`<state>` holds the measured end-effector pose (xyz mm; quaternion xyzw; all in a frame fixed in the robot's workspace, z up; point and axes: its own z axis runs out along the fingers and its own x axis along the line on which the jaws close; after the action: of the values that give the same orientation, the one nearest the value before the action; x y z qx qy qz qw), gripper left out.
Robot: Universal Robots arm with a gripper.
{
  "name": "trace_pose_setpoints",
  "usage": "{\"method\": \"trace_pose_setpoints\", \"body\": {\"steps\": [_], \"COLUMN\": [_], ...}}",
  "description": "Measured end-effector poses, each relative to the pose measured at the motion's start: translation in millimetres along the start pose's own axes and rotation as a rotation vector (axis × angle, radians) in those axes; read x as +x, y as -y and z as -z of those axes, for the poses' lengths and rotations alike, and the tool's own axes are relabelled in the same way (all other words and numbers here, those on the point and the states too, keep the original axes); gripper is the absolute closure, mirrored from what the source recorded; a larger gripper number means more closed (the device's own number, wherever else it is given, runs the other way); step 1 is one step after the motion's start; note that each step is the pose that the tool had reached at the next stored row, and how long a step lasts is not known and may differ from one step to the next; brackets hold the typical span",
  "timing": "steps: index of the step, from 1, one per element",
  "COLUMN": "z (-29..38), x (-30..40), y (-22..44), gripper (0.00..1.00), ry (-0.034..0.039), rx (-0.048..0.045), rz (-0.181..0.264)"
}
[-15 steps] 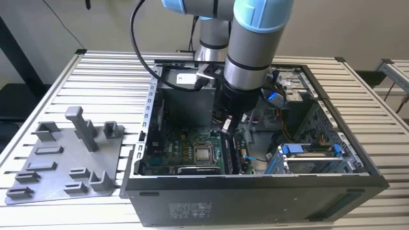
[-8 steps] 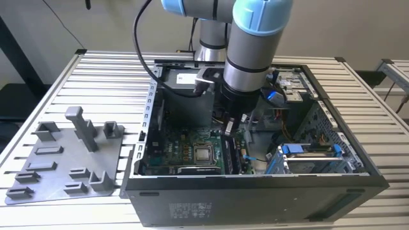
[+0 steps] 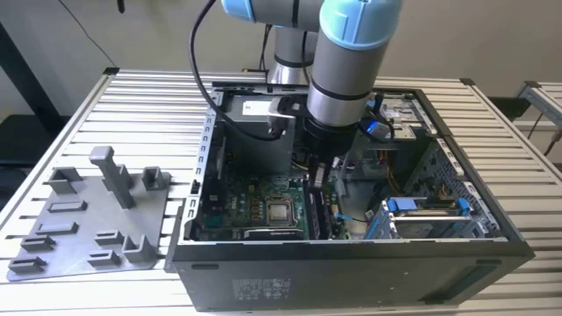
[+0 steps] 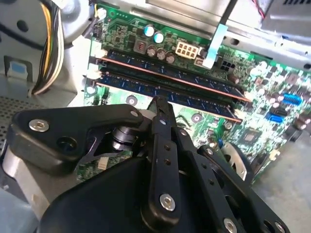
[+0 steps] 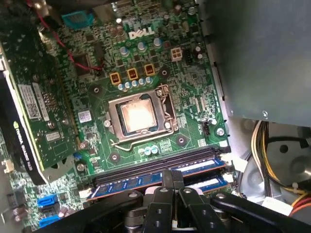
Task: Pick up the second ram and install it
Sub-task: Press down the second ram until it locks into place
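My gripper [image 3: 316, 179] reaches down inside the open computer case [image 3: 351, 263], over the memory slots beside the processor socket. Its fingers are shut together. In the second wrist view the gripper [image 4: 160, 104] has its tips at the top edge of the second ram [image 4: 204, 101]. That ram is a long dark stick standing in its slot, parallel to another seated stick [image 4: 146, 65]. In the first wrist view the gripper [image 5: 172, 176] covers the middle of the blue-labelled ram [image 5: 129, 184]. I cannot tell whether the tips touch it.
Around the slots are the processor socket [image 5: 138, 116], a graphics card [image 5: 34, 97], the grey power-supply box [image 5: 262, 58] and a yellow cable bundle [image 5: 272, 145]. A drive cage [image 3: 422, 207] stands at the exterior view's right. A grey fixture plate [image 3: 79, 227] with posts lies outside the case.
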<state>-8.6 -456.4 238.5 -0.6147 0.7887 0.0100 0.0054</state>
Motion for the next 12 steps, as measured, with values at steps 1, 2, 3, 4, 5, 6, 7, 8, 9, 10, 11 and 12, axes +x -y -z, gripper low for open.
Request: {"method": "trace_pose_setpoints", "body": {"steps": [1,2,3,4,5,6,7,8,9,10,11,12], "z": [0.0,0.0,-0.2,-0.5,-0.6,-0.8,-1.0,-1.2,-1.2,-1.2,-1.2,-1.2], "x": [0.0,0.0,0.1,0.2,0.2,0.2,0.1,0.2,0.2,0.2,0.2,0.2], "y": [0.0,0.0,0.1,-0.1,-0.1,-0.1,-0.1,-0.2,-0.2,-0.2,-0.2,-0.2], "gripper": [0.89,0.89,0.89,0.89,0.89,0.89,0.89,0.89,0.89,0.89,0.89,0.89], "ry": [0.0005,0.001,0.0013,0.0016,0.0018,0.0017,0.002,0.0024,0.0025,0.0025,0.0026,0.0026], "rx": [-0.0001,0.0002,0.0011,0.0018,0.002,0.0021,0.0028,0.0036,0.0039,0.0041,0.0042,0.0042], "rz": [0.017,0.033,0.047,0.056,0.066,0.08,0.094,0.106,0.11,0.111,0.111,0.111]}}
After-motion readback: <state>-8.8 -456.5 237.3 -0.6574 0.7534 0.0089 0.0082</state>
